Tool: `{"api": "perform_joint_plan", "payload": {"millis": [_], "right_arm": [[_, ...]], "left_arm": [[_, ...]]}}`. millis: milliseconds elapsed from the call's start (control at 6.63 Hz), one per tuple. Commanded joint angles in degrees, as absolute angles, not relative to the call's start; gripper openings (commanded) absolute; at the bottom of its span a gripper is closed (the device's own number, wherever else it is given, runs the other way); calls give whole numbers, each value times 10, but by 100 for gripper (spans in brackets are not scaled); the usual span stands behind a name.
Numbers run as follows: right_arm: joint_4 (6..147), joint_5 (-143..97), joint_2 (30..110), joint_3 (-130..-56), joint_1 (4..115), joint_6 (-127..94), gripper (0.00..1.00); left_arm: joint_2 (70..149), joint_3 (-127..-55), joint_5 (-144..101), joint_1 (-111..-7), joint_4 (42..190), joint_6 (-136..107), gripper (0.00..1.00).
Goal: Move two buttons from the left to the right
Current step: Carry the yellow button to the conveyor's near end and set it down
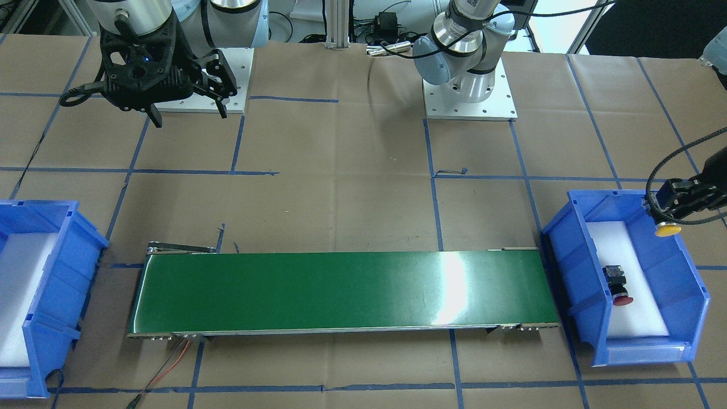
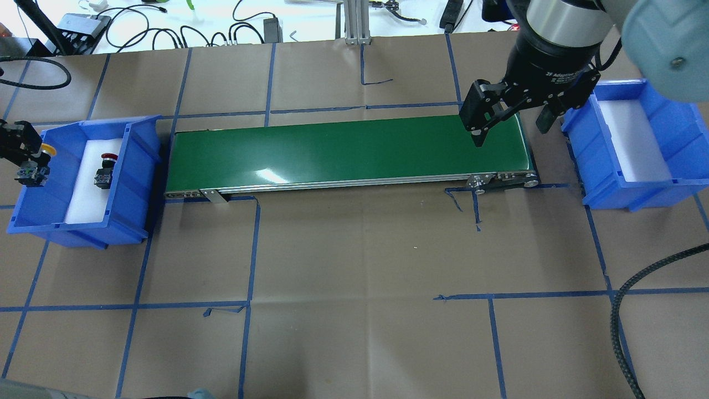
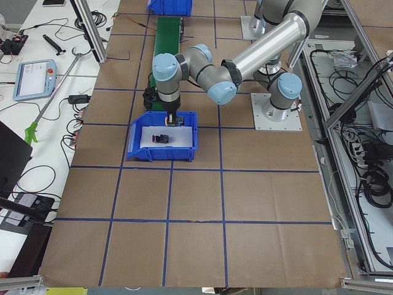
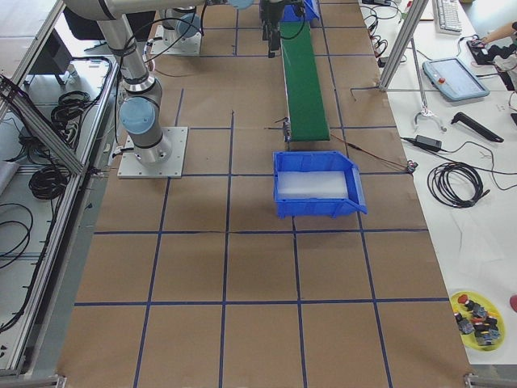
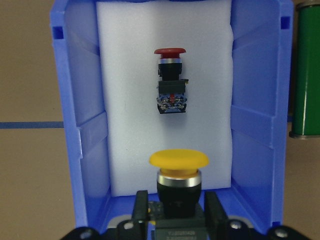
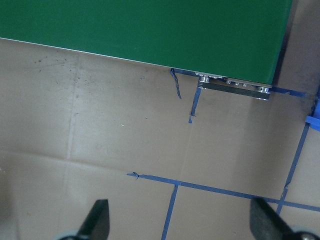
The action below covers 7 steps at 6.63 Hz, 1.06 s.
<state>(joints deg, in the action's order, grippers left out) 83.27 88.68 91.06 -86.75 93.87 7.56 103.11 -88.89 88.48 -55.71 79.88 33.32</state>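
Left wrist-mounted view: the yellow button [image 5: 178, 160] is clamped in the left end effector [image 5: 176, 206] above the bin [image 5: 75, 125] holding the red button [image 5: 170, 80]; the right end effector [image 2: 510, 133] is held open over the table beside the belt [image 2: 332, 149], presumably for pickup.

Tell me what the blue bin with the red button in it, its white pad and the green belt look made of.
Blue bin: likely moulded plastic, smooth and slightly glossy, with ribbed walls.
White pad: probably foam, matte and finely textured, with soft edges.
Green belt: seemingly rubber or PVC, smooth, with a bright patch of glare.
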Motion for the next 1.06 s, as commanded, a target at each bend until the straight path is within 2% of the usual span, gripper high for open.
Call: {"api": "perform_joint_plan", "payload": {"millis": [0,452,904], "right_arm": [[832,887,911,-867,939,76,100],[832,887,911,-868,939,76,100],[832,887,911,-868,939,76,100]], "left_arm": [[1034,-866,880,-645,797,227,0],[1037,-875,884,-790,788,61,0],[1077,-965,884,-811,648,61,0]]}}
